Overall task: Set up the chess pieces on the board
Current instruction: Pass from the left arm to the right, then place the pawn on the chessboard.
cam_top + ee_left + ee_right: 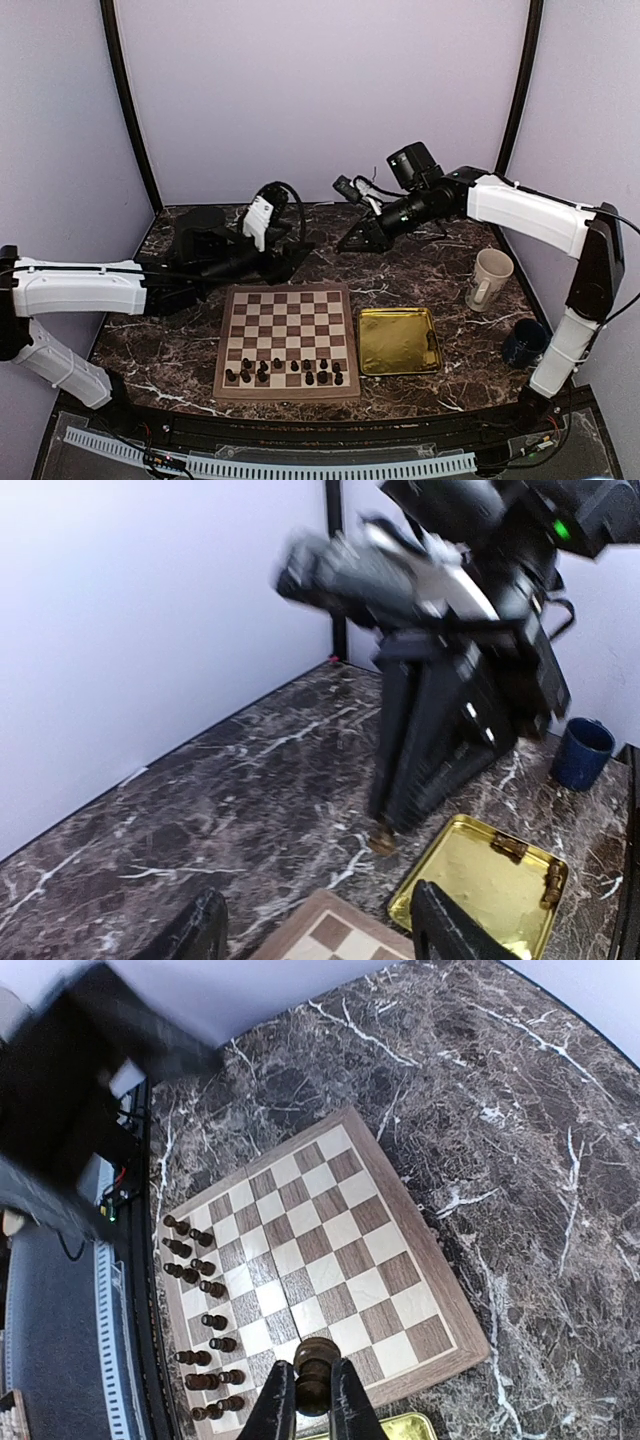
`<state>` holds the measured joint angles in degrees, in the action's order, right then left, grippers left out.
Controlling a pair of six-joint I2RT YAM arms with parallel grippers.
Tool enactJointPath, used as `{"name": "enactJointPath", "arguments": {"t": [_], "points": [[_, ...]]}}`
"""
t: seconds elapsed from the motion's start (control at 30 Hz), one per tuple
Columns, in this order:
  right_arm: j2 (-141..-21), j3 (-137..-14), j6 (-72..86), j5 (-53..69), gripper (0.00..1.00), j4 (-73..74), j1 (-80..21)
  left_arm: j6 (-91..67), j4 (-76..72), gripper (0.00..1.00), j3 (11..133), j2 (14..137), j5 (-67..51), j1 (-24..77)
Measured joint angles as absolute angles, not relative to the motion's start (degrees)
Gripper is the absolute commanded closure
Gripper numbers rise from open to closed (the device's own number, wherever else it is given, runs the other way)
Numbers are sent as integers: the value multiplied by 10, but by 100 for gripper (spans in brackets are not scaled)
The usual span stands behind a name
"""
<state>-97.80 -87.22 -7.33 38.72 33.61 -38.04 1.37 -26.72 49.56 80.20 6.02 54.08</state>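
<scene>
Brown chess piece (316, 1355) sits pinched in right gripper (314, 1372) (left gripper (318, 910) wide), beside the board (330, 1230).

My left fingers (197, 935) cut by bottom edge; board (332, 936) just corner there. My right arm (440, 580) blurred, upper right. chess pieces (262, 373) too small to identify. Base of piece (315, 1360) hidden between my right fingers (272, 1410).
</scene>
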Motion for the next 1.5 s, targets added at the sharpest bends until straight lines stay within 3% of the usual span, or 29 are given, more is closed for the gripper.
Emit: {"name": "enactJointPath", "arguments": {"t": [0.13,0.33,0.73,0.87,0.97,1.27,1.5], "points": [[-1021,-908,-110,327,93,367,-436,5,-155,34,512,705,96,472],[-1107,-980,-154,239,93,417,-520,-8,-79,34,510,692,131,393],[-1263,-1063,-212,125,93,515,-608,-19,-32,35,497,672,116,343],[-1278,-1081,-220,105,78,529,-619,-20,-30,35,497,672,110,335],[-1282,-1092,-223,93,71,532,-622,-20,-29,35,497,672,109,335],[-1243,-1064,-223,96,67,542,-611,-17,-8,38,502,705,88,335],[-1059,-920,-234,143,67,501,-515,-17,72,59,573,790,3,335]]}}
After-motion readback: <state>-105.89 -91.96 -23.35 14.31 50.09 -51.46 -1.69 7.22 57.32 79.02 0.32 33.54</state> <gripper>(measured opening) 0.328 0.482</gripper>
